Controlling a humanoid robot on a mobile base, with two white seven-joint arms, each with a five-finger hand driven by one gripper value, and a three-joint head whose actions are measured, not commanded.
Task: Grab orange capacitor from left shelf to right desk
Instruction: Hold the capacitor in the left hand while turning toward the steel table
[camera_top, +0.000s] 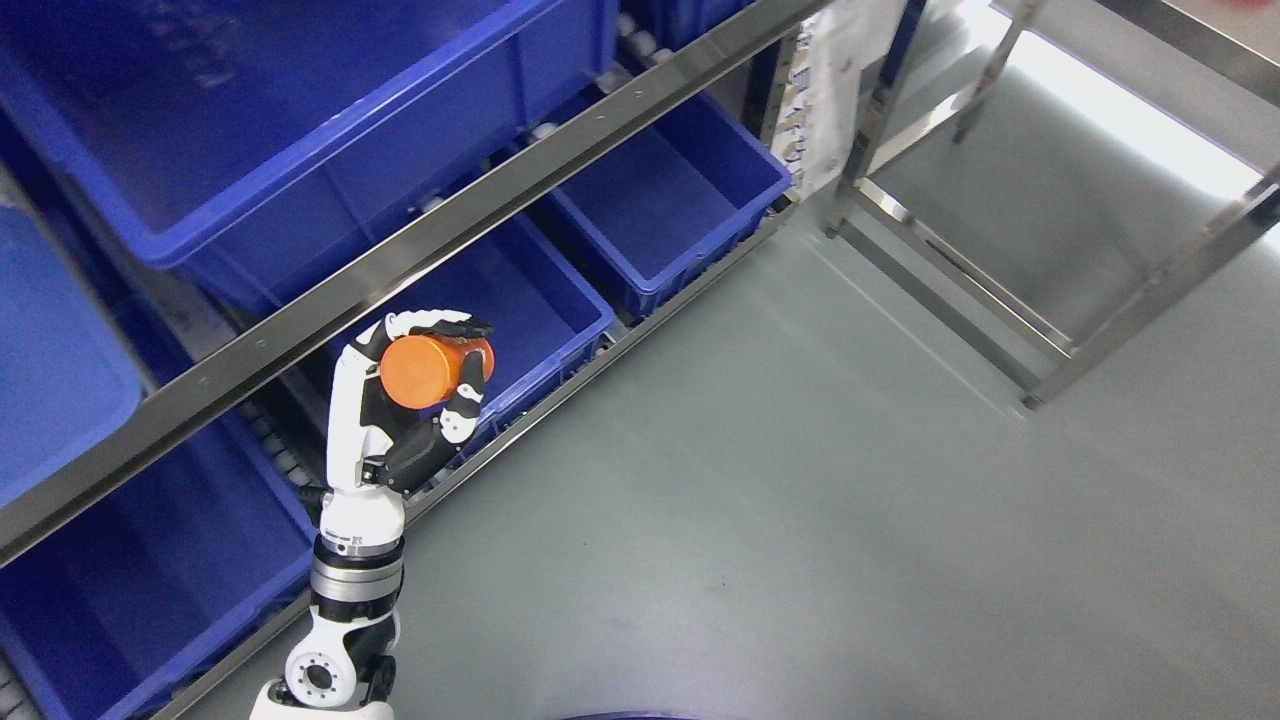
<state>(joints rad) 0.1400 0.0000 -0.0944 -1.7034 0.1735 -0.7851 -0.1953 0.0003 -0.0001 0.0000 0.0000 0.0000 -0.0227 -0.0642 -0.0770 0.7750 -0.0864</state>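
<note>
Orange and cylindrical, the orange capacitor (432, 369) sits clasped in the left robot hand (415, 385), its flat round end turned up towards the camera. The fingers (440, 325) curl over its far side while the thumb (465, 400) presses the near side, a wrap that pinches the smooth barrel from opposite sides so it should not roll out during a carry. The robot hand holds it up in the air, in front of the steel shelf rail (420, 235) that runs diagonally just beyond the fingers, and over the near edge of a blue bin (540, 300) on the lower shelf level. It looks clear of the bin walls and the rail, which suits swinging it away without snagging. More blue bins lie beyond and to the left of the robot hand. Well to its right stretches bare grey floor (800, 480), and farther off a metal frame (1050, 330) stands; the surface meant to receive the capacitor I cannot pick out with certainty. The right robot hand is out of view. The pick seems done, the transfer rightwards remains.
</note>
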